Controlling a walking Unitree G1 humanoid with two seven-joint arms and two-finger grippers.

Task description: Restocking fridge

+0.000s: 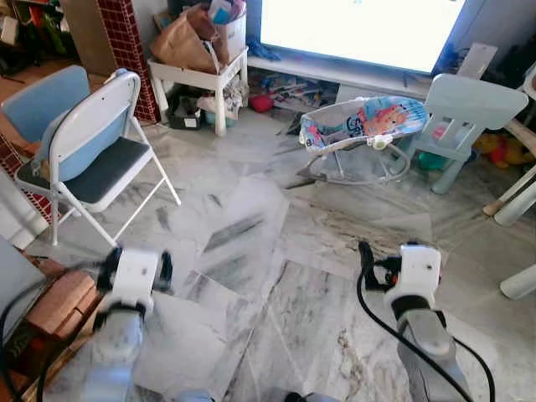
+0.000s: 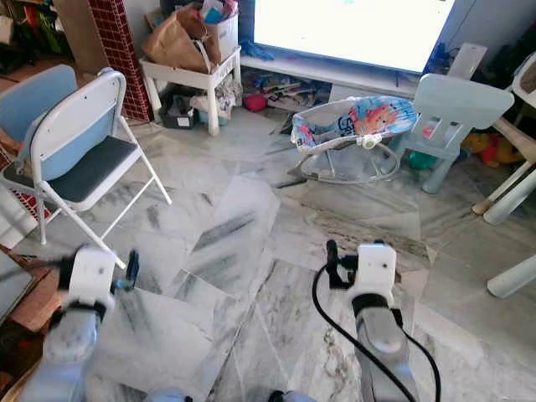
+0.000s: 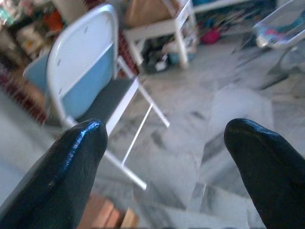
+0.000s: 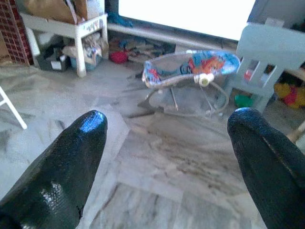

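Left hand (image 3: 164,138): held low over the marble floor (image 1: 251,251), its two black fingers (image 3: 71,162) spread wide with nothing between them.
Right hand (image 4: 167,138): also low over the floor, fingers (image 4: 71,157) spread wide apart and empty.
Arms: both silver arms reach forward from the lower edge of the head views, the left one (image 1: 126,310) near a stack of reddish bricks (image 1: 63,306), the right one (image 1: 414,293) trailing a black cable (image 1: 377,327).
Fridge and stock: no fridge or food item can be made out in these views (the room looks like a living space).
Folding chair (image 1: 92,151): white frame with dark grey seat and blue back, standing ahead of the left arm.
Small white bench (image 1: 201,79): against the far wall, carrying a brown paper bag (image 1: 180,42) and a box; clutter sits beneath it.
Baby bouncer (image 1: 360,126): colourful fabric seat on a wire frame, on the floor ahead of the right arm.
Pale blue child's chair (image 1: 465,113): just beside the bouncer, on its right.
Bright screen (image 1: 360,25): wide and glaring white, along the far wall behind the bouncer.
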